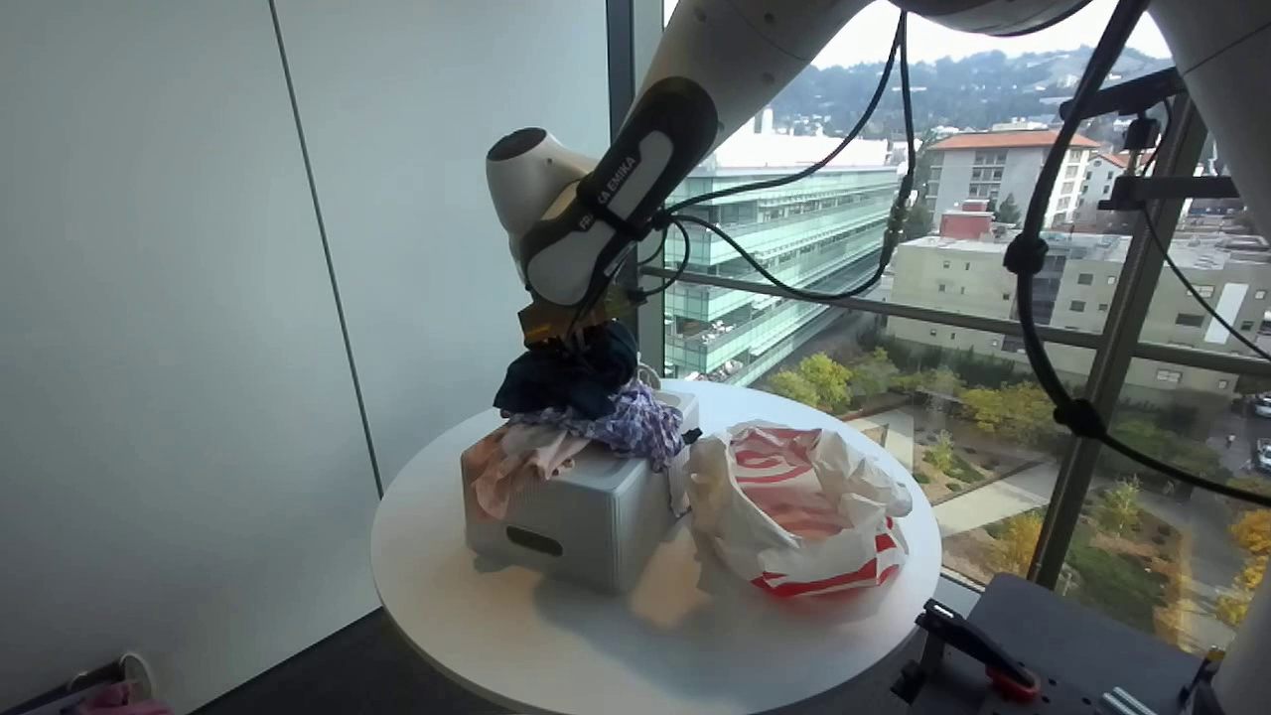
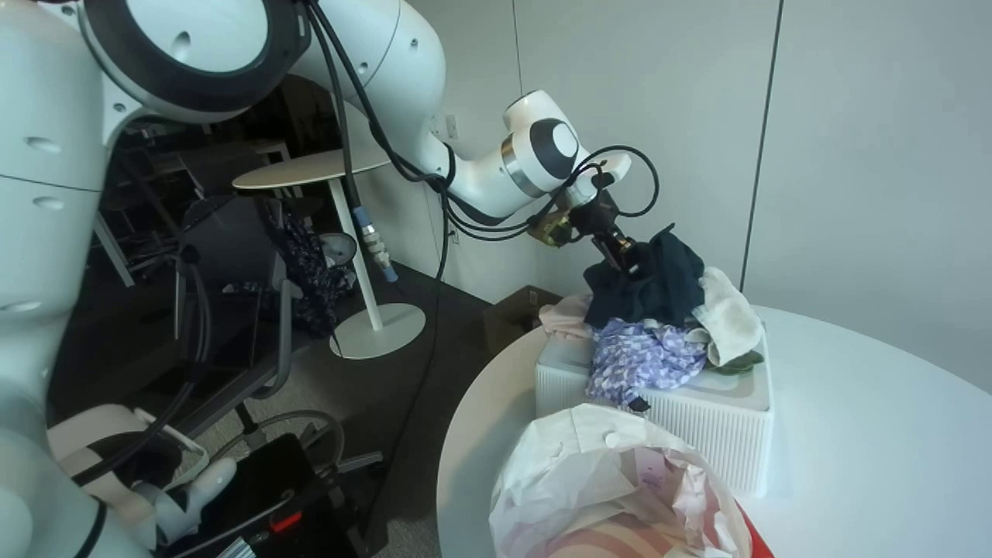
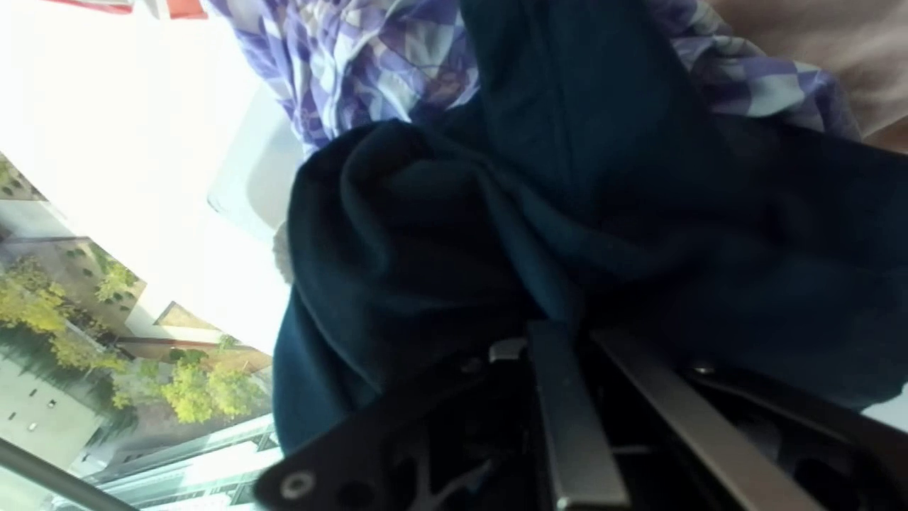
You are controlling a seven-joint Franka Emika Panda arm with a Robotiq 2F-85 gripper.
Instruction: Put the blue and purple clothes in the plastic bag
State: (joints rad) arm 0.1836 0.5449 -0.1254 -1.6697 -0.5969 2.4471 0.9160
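We see the black two-fingered gripper (image 3: 577, 333) pressed into the nearly black navy-blue fabric garment (image 2: 663, 294), its fingers drawn narrow. In the wrist view, a fold of this cloth runs into the slim gap between the fingertips and is pinched there. The white jointed robot arm (image 2: 488, 184) reaches down to it in both exterior views.

The navy garment lies bunched on top, touching the light purple garment with a mottled white pattern (image 2: 643, 364), which spreads beneath it and droops over the edge of the grey-white rectangular box with ribbed sides (image 1: 596, 516). A pale pink soft cloth (image 1: 531, 452) hangs over another part of the box's edge. In an exterior view we also find a cream-white cloth (image 2: 728, 314) beside the navy garment, and under it a small dark green item (image 2: 736, 363) whose material we cannot tell.

The box stands on the round white table (image 1: 596, 645). On the same table, just beside the box, sits the thin translucent white plastic shopping bag with red-pink printing (image 1: 730, 526), its crumpled mouth facing up. Both garments are on top of the box, outside the bag.
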